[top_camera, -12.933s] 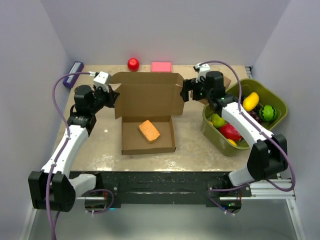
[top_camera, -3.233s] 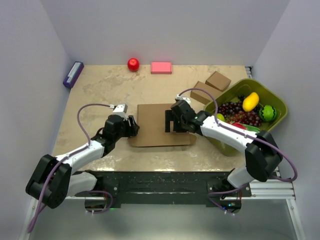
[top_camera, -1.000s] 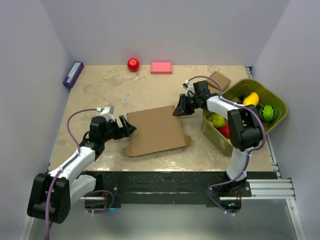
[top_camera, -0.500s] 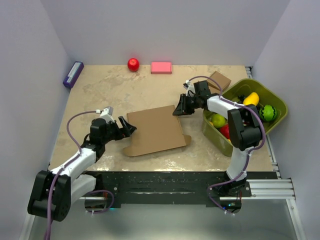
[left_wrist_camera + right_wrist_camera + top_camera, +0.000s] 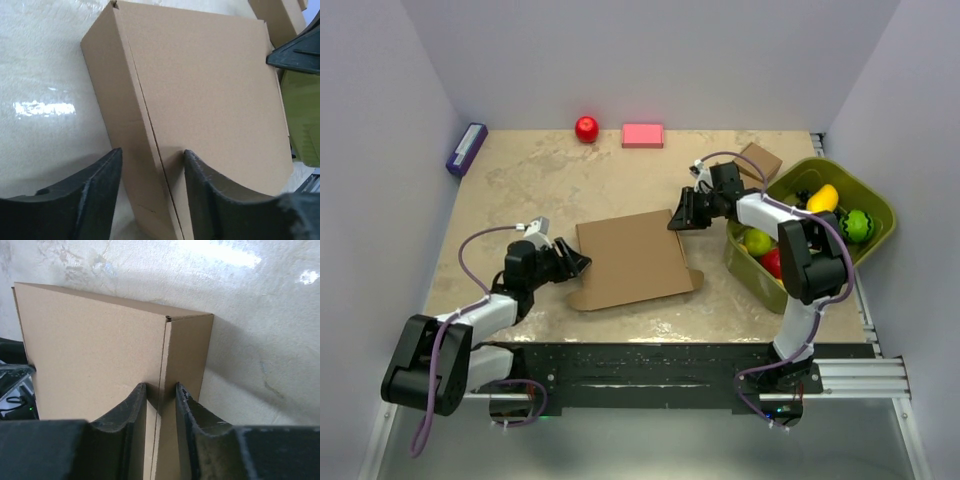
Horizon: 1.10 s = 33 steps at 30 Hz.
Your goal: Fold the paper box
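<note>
The paper box lies closed and flat on the table, a plain brown slab. My left gripper is at its left edge. In the left wrist view the jaws straddle that edge of the paper box, one finger against the side wall and the other on the lid. My right gripper is at the far right corner. In the right wrist view it is pinched narrowly over the corner edge of the paper box, one finger on the lid and one on the side wall.
A green bin of fruit stands at the right, close behind my right arm. A small brown box sits beyond it. A red apple, a pink block and a purple object lie along the back.
My left gripper's jaws have opened around the box's left edge, and that arm has drawn slightly nearer. The box has been closed, and my right gripper has come down and narrowed.
</note>
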### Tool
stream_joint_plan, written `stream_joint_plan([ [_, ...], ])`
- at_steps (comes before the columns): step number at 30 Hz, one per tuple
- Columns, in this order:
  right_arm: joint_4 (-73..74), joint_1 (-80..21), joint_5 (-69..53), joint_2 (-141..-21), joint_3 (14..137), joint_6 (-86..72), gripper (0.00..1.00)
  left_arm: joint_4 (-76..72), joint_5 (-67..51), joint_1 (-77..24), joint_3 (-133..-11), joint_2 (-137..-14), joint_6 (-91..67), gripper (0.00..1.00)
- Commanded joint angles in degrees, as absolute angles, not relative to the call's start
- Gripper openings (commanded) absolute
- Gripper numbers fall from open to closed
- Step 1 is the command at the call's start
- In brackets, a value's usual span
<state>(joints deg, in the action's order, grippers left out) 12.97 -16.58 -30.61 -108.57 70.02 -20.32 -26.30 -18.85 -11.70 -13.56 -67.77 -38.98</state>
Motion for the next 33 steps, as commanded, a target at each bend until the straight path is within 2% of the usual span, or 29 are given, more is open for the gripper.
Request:
stream_joint_plan([
  [1,18.81,-14.94,-19.77,-108.29,65.48,-16.00,0.50,-31.11,-17.50,-11.43,-13.45,-69.17,-37.79,0.53],
  [2,18.63,-15.12,-20.47,-108.02,65.30,-15.82,0.56,-31.37,-17.23,-11.43,-13.45,-69.26,-37.79,0.50],
  [3,18.46,-15.38,-21.00,-107.76,65.22,-15.56,0.69,-31.99,-16.97,-11.43,-13.45,-69.61,-37.79,0.49],
  [6,18.37,-16.61,-22.23,-108.19,65.56,-15.30,0.80,-32.26,-15.74,-11.43,-14.23,-70.48,-37.71,0.47],
  [7,18.46,-17.57,-22.93,-108.98,66.18,-15.21,0.80,-32.26,-15.30,-11.51,-14.41,-70.40,-37.71,0.47],
  [14,16.00,-24.51,-26.10,-112.05,69.60,-18.98,0.81,-30.24,-9.85,-11.43,-13.19,-65.75,-38.93,0.48],
  [21,12.83,-28.65,-28.74,-115.92,73.21,-23.64,0.85,-24.35,-0.19,-11.34,-9.41,-55.65,-39.81,0.51],
  [28,9.59,-28.74,-29.00,-116.89,67.26,-25.66,0.89,-26.45,-3.60,-11.25,-8.18,-57.21,-40.16,0.48],
  [31,6.86,-28.74,-29.71,-116.98,63.82,-26.89,0.82,-28.39,-5.27,-11.25,-7.82,-57.31,-40.34,0.48],
  [32,6.33,-28.74,-29.97,-116.90,63.03,-27.16,0.71,-27.69,-5.36,-11.25,-8.43,-57.22,-40.17,0.48],
  [33,4.76,-28.57,-30.93,-116.89,62.15,-27.85,0.64,-27.08,-5.27,-11.25,-8.87,-56.87,-40.08,0.49],
])
